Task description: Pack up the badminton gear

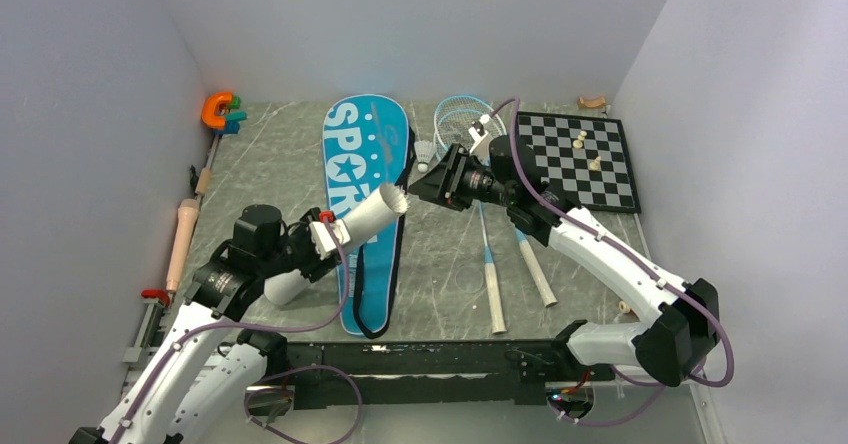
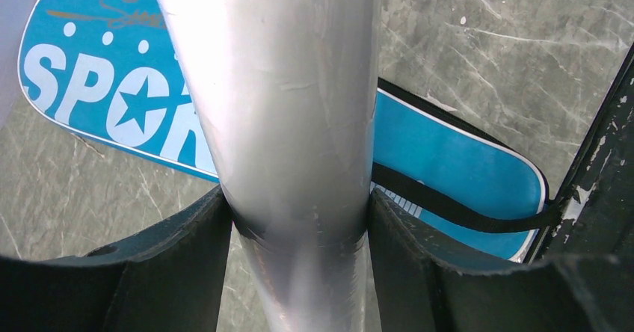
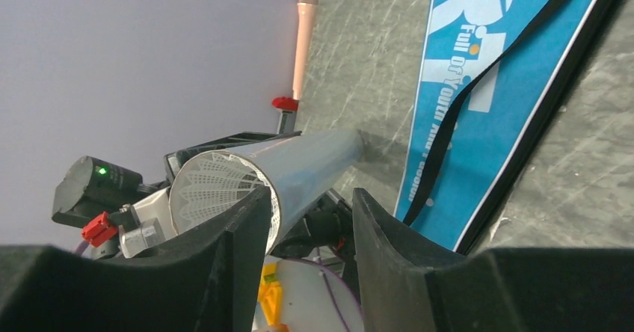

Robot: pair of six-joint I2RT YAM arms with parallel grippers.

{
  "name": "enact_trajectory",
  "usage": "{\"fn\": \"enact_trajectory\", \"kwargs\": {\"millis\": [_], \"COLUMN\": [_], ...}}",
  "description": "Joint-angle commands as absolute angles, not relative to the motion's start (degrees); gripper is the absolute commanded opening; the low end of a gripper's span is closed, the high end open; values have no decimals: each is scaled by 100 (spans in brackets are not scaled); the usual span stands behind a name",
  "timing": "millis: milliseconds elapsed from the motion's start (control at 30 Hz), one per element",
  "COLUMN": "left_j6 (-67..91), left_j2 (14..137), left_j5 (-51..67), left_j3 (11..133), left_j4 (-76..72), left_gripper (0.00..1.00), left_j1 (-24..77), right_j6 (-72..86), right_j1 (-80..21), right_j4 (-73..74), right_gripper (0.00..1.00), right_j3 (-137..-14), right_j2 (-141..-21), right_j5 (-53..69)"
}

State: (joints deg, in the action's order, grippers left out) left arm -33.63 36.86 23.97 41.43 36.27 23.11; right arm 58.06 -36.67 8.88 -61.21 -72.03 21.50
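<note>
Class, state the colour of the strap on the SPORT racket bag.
The strap is black, clearest in the left wrist view.

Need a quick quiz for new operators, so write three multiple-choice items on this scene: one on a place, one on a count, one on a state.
1. Where does the blue racket-shaped SPORT bag lie?
A. Flat on the grey marbled table, left of the light-blue-framed rackets with white handles
B. Propped against the back wall
C. Lifted off the table

2. How many of those rackets are there?
A. One
B. Two
C. Four

3. What is the state of the long white tube?
A. Lying flat on the table
B. Clamped in the left gripper, lifted and tilted
C. Standing upright, capped

Answers:
1 A: the top view shows the bag flat beside the rackets.
2 B: two white handles lie side by side.
3 B: the fingers pinch the tube, and a white feather shuttlecock shows in its open mouth.
</note>
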Motion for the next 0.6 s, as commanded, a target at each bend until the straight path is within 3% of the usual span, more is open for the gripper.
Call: {"fn": "enact_trajectory", "kwargs": {"millis": [0,567], "left_j6": [-3422,-3508], "left_j2": [3570,3595], "left_j5": [2573,2604], "left_j3": [4441,4396], "left_j4": [3459,3417], "left_gripper": [46,46], "left_j1": [2326,2327], "right_j6": [5224,4574], "right_j1": [-3622,-3716], "right_j4": [1396,1693], "right_gripper": [49,54], "right_j3": [-6543,-6865], "right_j2": [-7054,-7462], "right_j5": [2036,2684]}}
